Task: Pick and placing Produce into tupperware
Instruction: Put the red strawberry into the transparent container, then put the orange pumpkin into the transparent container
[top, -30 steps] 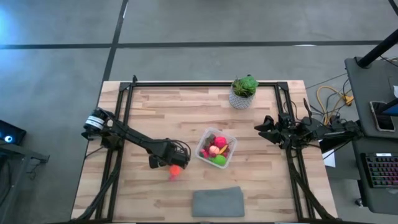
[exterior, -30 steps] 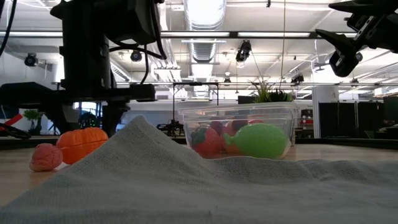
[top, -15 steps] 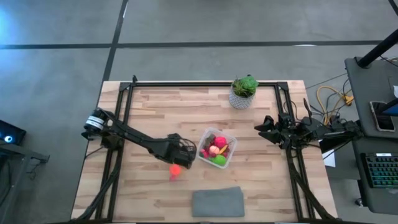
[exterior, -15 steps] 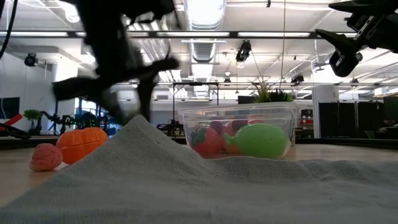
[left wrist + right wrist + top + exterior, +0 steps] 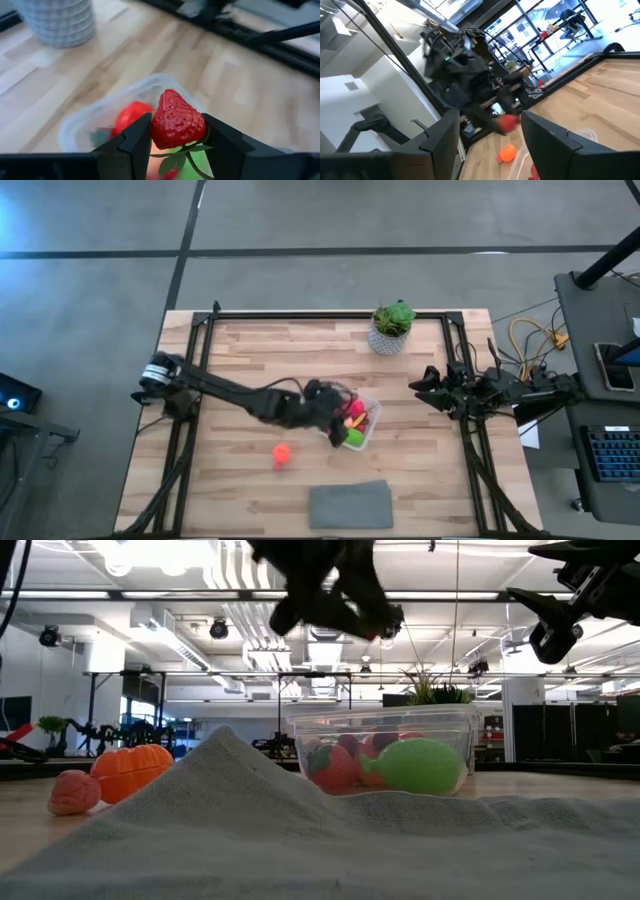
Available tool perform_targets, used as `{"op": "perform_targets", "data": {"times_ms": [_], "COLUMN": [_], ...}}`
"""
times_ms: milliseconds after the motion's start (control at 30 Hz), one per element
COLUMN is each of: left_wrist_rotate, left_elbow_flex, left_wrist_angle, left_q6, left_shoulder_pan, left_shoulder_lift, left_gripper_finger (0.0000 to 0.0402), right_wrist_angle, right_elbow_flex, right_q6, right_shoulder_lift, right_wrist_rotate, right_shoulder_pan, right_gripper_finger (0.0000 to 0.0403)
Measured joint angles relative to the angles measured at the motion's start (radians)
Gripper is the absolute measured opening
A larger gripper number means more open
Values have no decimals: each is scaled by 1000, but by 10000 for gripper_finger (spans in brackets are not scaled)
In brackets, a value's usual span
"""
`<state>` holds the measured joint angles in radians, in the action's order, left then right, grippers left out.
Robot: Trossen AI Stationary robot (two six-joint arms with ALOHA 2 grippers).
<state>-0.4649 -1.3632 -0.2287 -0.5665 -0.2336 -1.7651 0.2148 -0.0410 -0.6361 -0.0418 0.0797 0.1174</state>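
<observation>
My left gripper (image 5: 176, 142) hangs over the clear tupperware tub (image 5: 371, 406), shut on a red toy strawberry (image 5: 176, 120). In the low view it (image 5: 345, 610) is well above the tub (image 5: 385, 755). Inside the tub lie several pieces of produce, among them a green one (image 5: 420, 765) and a red one (image 5: 332, 768). An orange pumpkin-like piece (image 5: 282, 451) and a small pink piece (image 5: 73, 792) rest on the table to the tub's left. My right gripper (image 5: 420, 385) waits open at the table's right edge, holding nothing. My left gripper pinches the strawberry's two sides (image 5: 156, 127) between its two fingers, with the pointed tip facing away from the wrist and the green leaves (image 5: 187, 150) toward it. The fingers slant downward from the table's left. The strawberry is lifted clear, above the tub.
A grey cloth (image 5: 350, 505) lies near the front edge, bunched up before the low camera (image 5: 350, 840). A green plant in a white pot (image 5: 392, 328) stands at the far edge. Black frame rails (image 5: 200, 380) run along the table's sides.
My left gripper has risen from the table beside the orange piece and gone toward the table's right, ending above the tub. Its wrist has rolled on the way. The orange and pink pieces have stayed where they were.
</observation>
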Motion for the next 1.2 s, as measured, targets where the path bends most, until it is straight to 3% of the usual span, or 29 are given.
{"op": "perform_targets", "data": {"times_ms": [100,400,600,967,1067,1200], "left_wrist_rotate": [57,213,226,231,320,472], "left_elbow_flex": [1,0,2,9,9,9], "left_wrist_angle": [-18,-82,-73,-79,-131,-320], "left_q6": [-12,-270,-393,-380,-281,-161], "left_shoulder_pan": [47,127,129,128,105,38], "left_shoulder_lift": [-3,-1,-6,-2,18,38], "left_gripper_finger": [146,146,162,291,298,299], "right_wrist_angle": [-1,-1,-1,0,0,0], "right_elbow_flex": [0,0,0,0,0,0], "right_q6": [0,0,0,0,0,0], "right_shoulder_lift": [-2,-6,-6,-6,-6,-6], "right_wrist_rotate": [0,0,0,0,0,0], "right_shoulder_pan": [0,0,0,0,0,0], "right_gripper_finger": [206,206,206,206,206,206]}}
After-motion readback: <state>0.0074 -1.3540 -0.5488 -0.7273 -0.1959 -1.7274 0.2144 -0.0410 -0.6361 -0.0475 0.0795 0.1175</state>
